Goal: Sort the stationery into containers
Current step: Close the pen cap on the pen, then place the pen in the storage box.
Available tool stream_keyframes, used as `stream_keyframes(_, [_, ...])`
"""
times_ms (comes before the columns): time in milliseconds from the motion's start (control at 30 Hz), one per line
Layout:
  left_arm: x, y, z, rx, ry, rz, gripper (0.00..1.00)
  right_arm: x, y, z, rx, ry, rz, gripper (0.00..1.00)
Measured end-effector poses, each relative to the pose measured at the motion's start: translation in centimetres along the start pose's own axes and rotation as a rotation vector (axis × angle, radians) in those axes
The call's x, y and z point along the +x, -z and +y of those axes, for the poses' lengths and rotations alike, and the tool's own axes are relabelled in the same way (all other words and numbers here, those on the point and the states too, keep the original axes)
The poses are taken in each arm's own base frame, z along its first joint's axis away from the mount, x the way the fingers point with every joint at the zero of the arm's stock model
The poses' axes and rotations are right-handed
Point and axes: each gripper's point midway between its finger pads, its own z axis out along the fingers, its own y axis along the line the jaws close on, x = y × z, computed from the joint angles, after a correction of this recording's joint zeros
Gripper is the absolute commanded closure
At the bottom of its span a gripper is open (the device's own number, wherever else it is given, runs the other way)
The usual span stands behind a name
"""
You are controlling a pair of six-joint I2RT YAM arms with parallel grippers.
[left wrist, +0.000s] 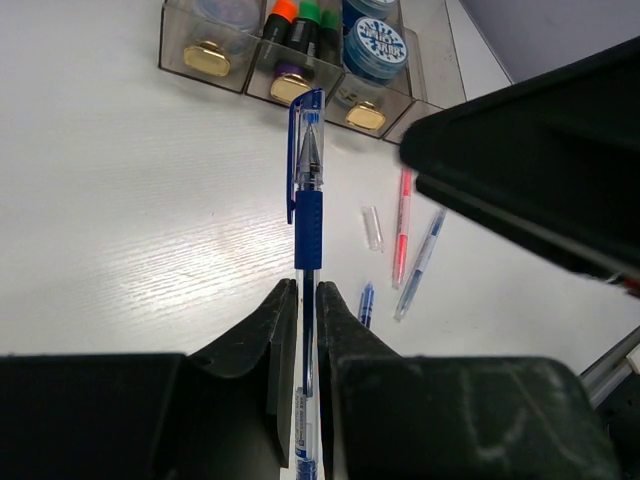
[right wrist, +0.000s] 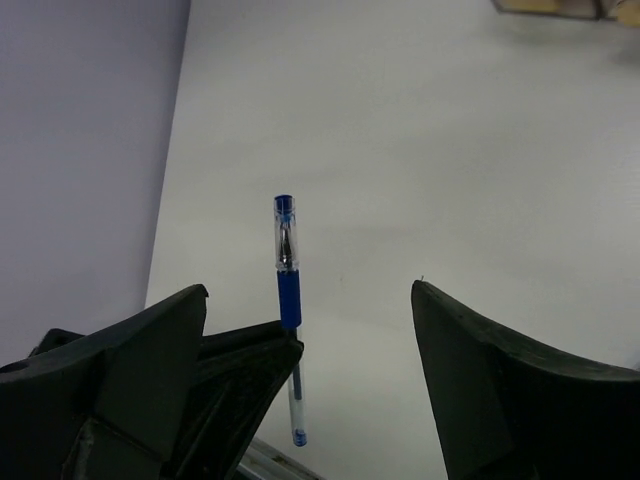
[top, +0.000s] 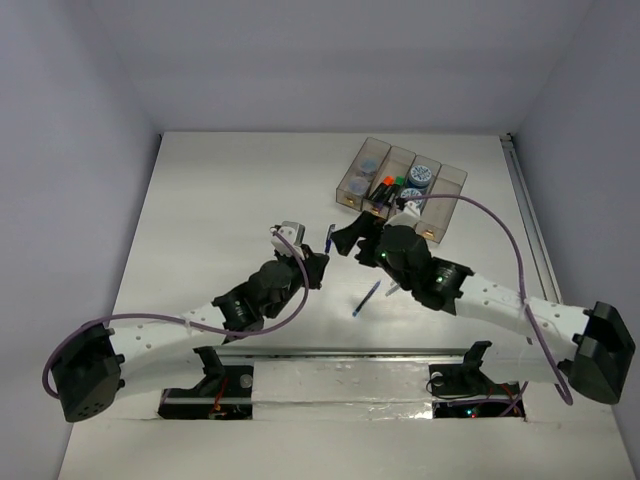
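Note:
My left gripper [top: 314, 260] [left wrist: 307, 286] is shut on a blue pen [top: 329, 237] [left wrist: 308, 205] [right wrist: 288, 285], which sticks up out of the jaws above the table. The right gripper [top: 352, 240] [right wrist: 308, 288] is open, wide on either side of that pen and not touching it. The left gripper's fingers [right wrist: 245, 365] show clamped on the pen's barrel in the right wrist view. The containers [top: 452, 178] [left wrist: 190, 45] stand at the back right. They hold blue-white rolls [top: 420, 178] [left wrist: 375, 42] and orange- and green-capped markers [top: 386, 187] [left wrist: 300, 20].
A red pen [left wrist: 402, 225], another blue pen [top: 367, 298] [left wrist: 422, 262], a clear cap [left wrist: 372, 228] and a third blue pen [left wrist: 366, 303] lie on the white table between the arms. The right arm's dark body [left wrist: 530, 170] hangs close on the right of the held pen.

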Motion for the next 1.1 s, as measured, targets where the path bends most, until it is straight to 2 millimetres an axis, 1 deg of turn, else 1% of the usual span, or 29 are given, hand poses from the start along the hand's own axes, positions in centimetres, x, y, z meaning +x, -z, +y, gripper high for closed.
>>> stream_keyframes(67, [0.1,-0.1,-0.1,0.003,0.0,0.003,1.0,-1.4,0.9,-0.1,0.01,0.005,-0.04,0.12])
stream_keyframes(133, [0.4,-0.3,-0.2,0.009,-0.002,0.01,1.0,-2.9,1.8,-0.4,0.022,0.008,-0.085,0.18])
stream_keyframes(200, [0.6,-0.8,-0.6,0.017,-0.005,0.02,1.0,-4.4,2.7,-1.0,0.044,0.022,-0.127,0.58])
stream_keyframes(233, [0.6,-1.1,-1.0,0.025,-0.008,0.026,1.0,-5.3,3.1,-1.4,0.06,0.023,-0.154,0.81])
stream_keyframes(267, [0.6,-1.6,-1.4,0.03,-0.011,0.032,1.0,-6.2,3.6,-2.1,0.087,0.031,-0.182,1.0])
stream_keyframes(333, [0.3,-3.1,-2.7,0.048,-0.017,0.04,1.0,-8.0,4.7,-3.5,0.139,0.044,-0.234,1.0])
stream_keyframes(400, [-0.5,-5.1,-4.9,0.083,-0.017,0.034,1.0,-9.8,6.1,-4.6,0.187,0.06,-0.286,1.0])
stream_keyframes(467, [-1.4,-7.3,-7.1,0.119,-0.014,0.024,1.0,-11.6,7.9,-5.4,0.222,0.071,-0.339,1.0])
stream_keyframes(600, [-3.0,-12.3,-12.1,0.203,0.0,0.003,1.0,-14.3,11.8,-5.8,0.234,0.066,-0.422,1.0])
stream_keyframes(667, [-3.2,-14.8,-14.2,0.239,0.006,0.001,1.0,-15.2,13.3,-6.0,0.235,0.06,-0.449,1.0])
stream_keyframes(767, [-2.7,-18.2,-16.6,0.278,0.009,0.007,1.0,-16.3,15.3,-6.5,0.242,0.051,-0.483,1.0])
stream_keyframes(867, [-1.9,-21.5,-18.5,0.309,0.007,0.011,1.0,-16.8,16.7,-6.9,0.242,0.05,-0.502,1.0])
stream_keyframes(967, [-1.2,-24.4,-19.9,0.331,0.0,0.008,1.0,-16.9,17.4,-7.2,0.242,0.059,-0.502,1.0])
stream_keyframes(1000, [-1.0,-25.3,-20.4,0.342,-0.004,0.004,1.0,-16.9,17.5,-7.2,0.242,0.063,-0.501,1.0])
stream_keyframes(1033, [-0.9,-25.9,-20.7,0.347,-0.005,-0.001,1.0,-16.9,17.6,-7.3,0.245,0.068,-0.498,1.0])
stream_keyframes(1100, [-0.5,-27.9,-21.7,0.364,-0.012,-0.009,1.0,-16.7,17.7,-7.5,0.248,0.08,-0.49,1.0])
